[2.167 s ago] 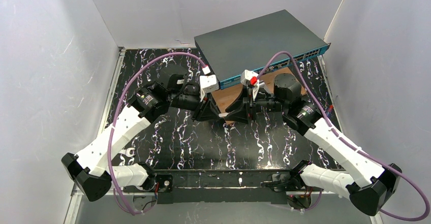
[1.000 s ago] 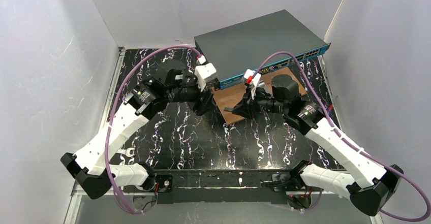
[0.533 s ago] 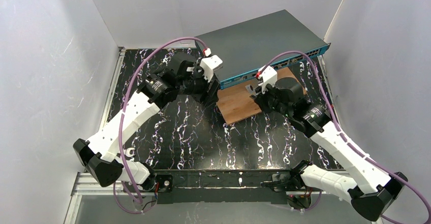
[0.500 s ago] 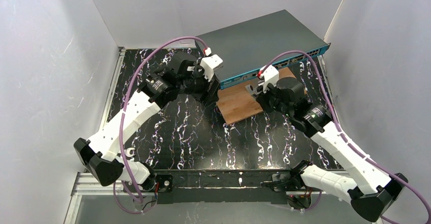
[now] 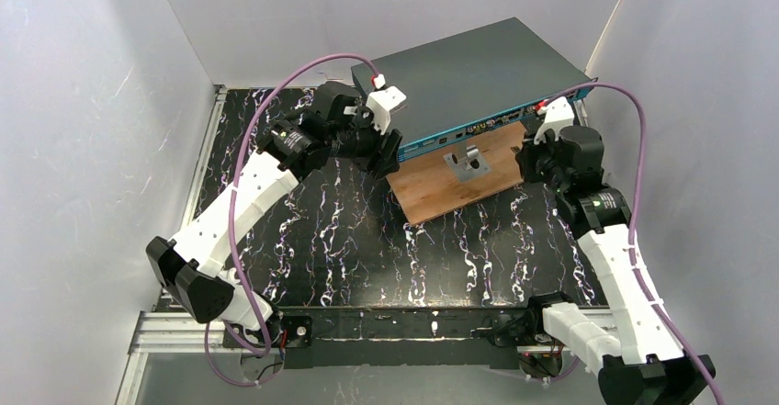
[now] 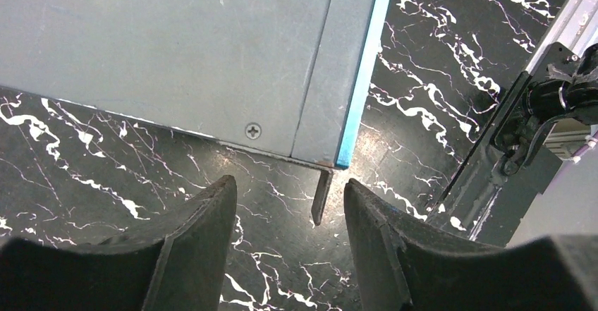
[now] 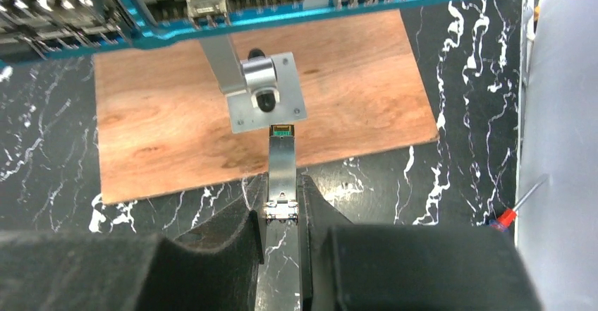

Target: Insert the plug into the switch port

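Black, white-veined surface is bounded by pale walls, and the work is gathered at its far side. A slim metal plug is clamped between the right fingers, which are closed on its rear part so that its green-tipped end is pointed toward the switch. That tip is seen over the near part of a brown wooden board, just short of a small metal bracket standing on the board; whether contact is made cannot be told. Beyond the bracket, the switch's teal front strip with its rows of sockets is laid across the top of the right wrist view, so the plug is judged not yet inserted. The left fingers are spread apart with nothing between them and are held just beside the switch's left front corner, where a mounting ear is seen projecting; the box is not gripped. Trouble could be caused chiefly by the bracket: if the plug is driven straight ahead, it may be caught on the plate or post and twisted in the grip. A slightly skewed plug could be jammed at a socket's rim, and the unclamped switch could be pushed back by that force. The purple cable, arched past the switch's right corner, could also be snagged.
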Robot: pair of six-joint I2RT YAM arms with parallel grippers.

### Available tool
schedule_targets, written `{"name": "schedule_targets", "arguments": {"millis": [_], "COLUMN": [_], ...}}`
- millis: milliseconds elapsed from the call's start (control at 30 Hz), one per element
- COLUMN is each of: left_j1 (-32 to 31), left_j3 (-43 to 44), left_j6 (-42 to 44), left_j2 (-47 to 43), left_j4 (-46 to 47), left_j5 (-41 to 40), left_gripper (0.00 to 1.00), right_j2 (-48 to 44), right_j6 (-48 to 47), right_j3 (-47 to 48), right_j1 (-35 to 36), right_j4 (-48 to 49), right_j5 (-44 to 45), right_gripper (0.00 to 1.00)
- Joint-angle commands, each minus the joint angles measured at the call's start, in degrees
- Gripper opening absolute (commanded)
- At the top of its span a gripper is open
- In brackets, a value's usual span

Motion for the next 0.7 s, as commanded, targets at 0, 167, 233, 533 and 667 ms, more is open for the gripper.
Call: {"name": "schedule_targets", "arguments": {"millis": [0, 167, 233, 533, 667], "left_j1": [0.56, 0.69, 0.77, 0.77, 0.79], "left_j3": [3.09, 3.91, 4.08, 4.96, 5.31], "left_j6": [0.29, 0.55, 0.63, 1.33, 1.40], "left_j2": [0.34, 1.24, 1.39, 1.52, 1.87], "left_j4": [-0.28, -0.11, -0.11, -0.10, -0.28], "left_j5": [2.86, 3.35, 3.66, 4.71, 5.07], "left_gripper": [0.55, 0.51, 0.48, 0.27, 0.15], "right_j2": [-2.28, -4.37, -4.97, -6.23, -6.25], "right_j6": [0.40, 0.12, -0.33, -1.10, -0.77], "right_j3": [-0.06, -0.08, 0.20, 1.82, 1.62], "right_j1": [-2.26, -2.27, -2.27, -2.27, -2.27], "right_j4": [6.52, 9.01, 8.87, 8.04, 8.97], "right_j5": [-7.97, -9.75, -9.83, -7.38, -6.76], "right_gripper": [0.01, 0.01, 0.01, 0.01, 0.01]}}
